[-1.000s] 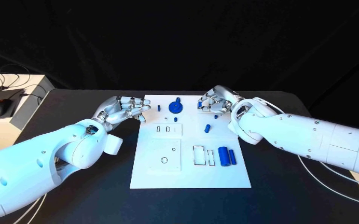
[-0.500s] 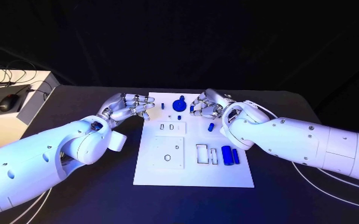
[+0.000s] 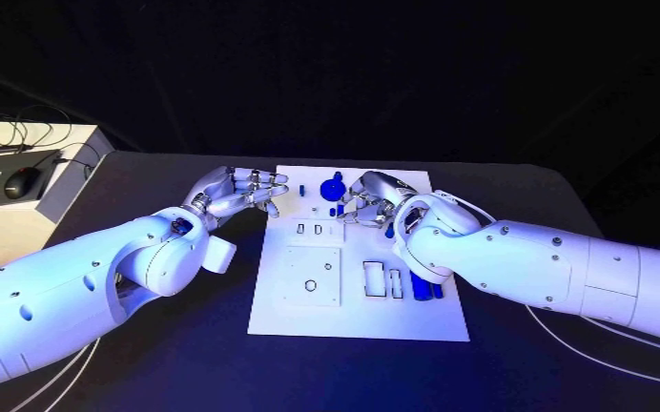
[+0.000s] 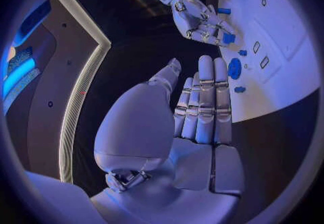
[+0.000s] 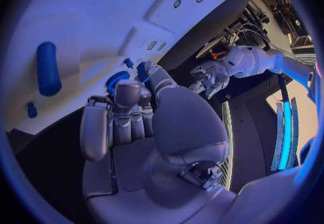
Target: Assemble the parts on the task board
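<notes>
Right hand [image 3: 369, 197] sits over the far part of the task board [image 3: 360, 321], fingers curled inward; left wrist view shows a small blue part [image 4: 229, 38] pinched at its fingertips [image 4: 217, 34]; grip is a thumb-and-finger pinch, other fingers bent close. Round blue part [image 3: 332, 187] stands on the board just beside this hand, on the side toward the left hand; a small blue peg [image 3: 335, 210] lies near the fingertips. Two blue cylinders [image 3: 421, 285] lie on the board under the right forearm, partly hidden. Left hand [image 3: 242, 193] is at the board's left edge, fingers extended & close together, holding nothing; another small blue peg lies just beyond its fingertips.
</notes>
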